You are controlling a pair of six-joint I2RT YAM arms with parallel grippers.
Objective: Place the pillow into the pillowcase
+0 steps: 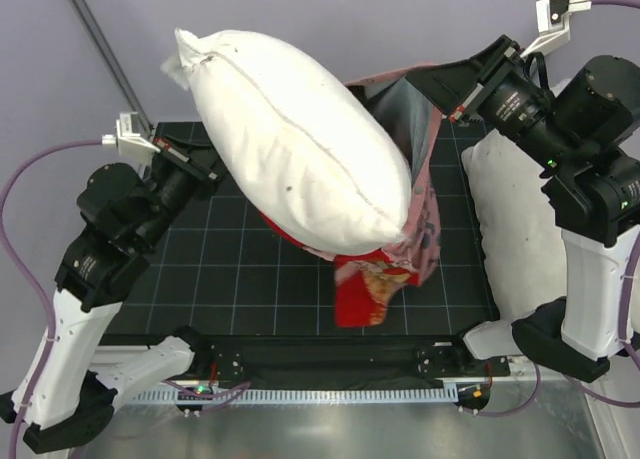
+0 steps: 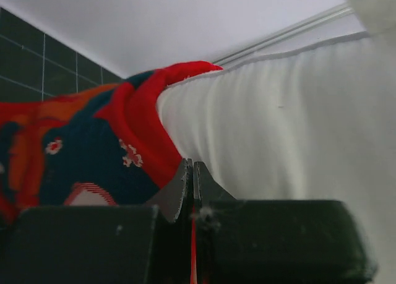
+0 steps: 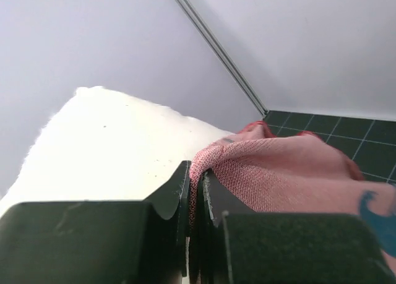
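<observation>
The plump white pillow (image 1: 300,149) hangs tilted above the mat, its upper end at the far left and its lower end inside the mouth of the red pillowcase (image 1: 375,289). The rest of the case hangs below it. My left gripper (image 1: 210,167) is at the pillow's left side, its tips partly hidden. In the left wrist view it (image 2: 193,172) is shut on a red edge of the pillowcase (image 2: 93,142), beside the pillow (image 2: 278,129). My right gripper (image 1: 425,87) is shut on the case's pink reverse edge (image 3: 291,172), next to the pillow (image 3: 111,148).
A black gridded mat (image 1: 220,269) covers the table. A second, larger white pillow (image 1: 510,219) lies at the right edge, by the right arm's base. A metal strip runs along the near edge.
</observation>
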